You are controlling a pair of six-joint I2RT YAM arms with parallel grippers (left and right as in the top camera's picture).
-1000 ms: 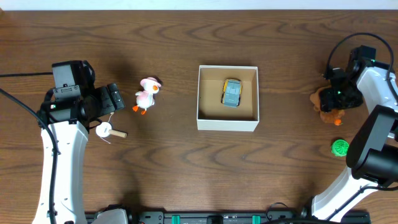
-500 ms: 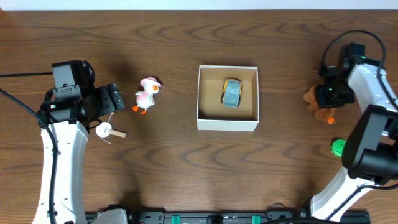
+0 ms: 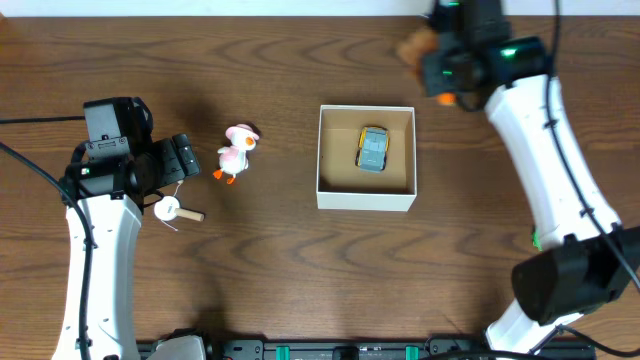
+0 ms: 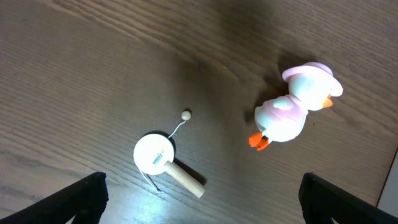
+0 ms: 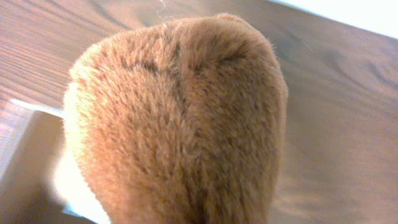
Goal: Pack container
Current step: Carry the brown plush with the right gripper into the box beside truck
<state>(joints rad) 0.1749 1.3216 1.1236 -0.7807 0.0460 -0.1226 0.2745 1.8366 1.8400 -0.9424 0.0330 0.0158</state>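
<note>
The container (image 3: pixel 366 198), a square white-walled box with a brown inside, sits mid-table with a yellow-and-grey toy car (image 3: pixel 372 148) in it. My right gripper (image 3: pixel 440 60) is shut on a brown plush toy (image 3: pixel 415 47) and holds it in the air beyond the container's far right corner. The plush (image 5: pixel 180 118) fills the right wrist view and hides the fingers. My left gripper (image 4: pixel 199 205) is open and empty above a white disc toy with a wooden handle (image 4: pixel 165 162). A pink-and-white duck toy (image 3: pixel 237 150) stands left of the container and also shows in the left wrist view (image 4: pixel 292 109).
The disc toy (image 3: pixel 175 211) lies on the table just below the left gripper (image 3: pixel 185 158). A bit of a green object (image 3: pixel 537 238) peeks out behind the right arm at the right side. The container's white corner (image 5: pixel 37 111) shows under the plush.
The right gripper has lifted the brown plush from the right side of the table and swung it left and to the far edge, near the container. The left arm has not moved.
</note>
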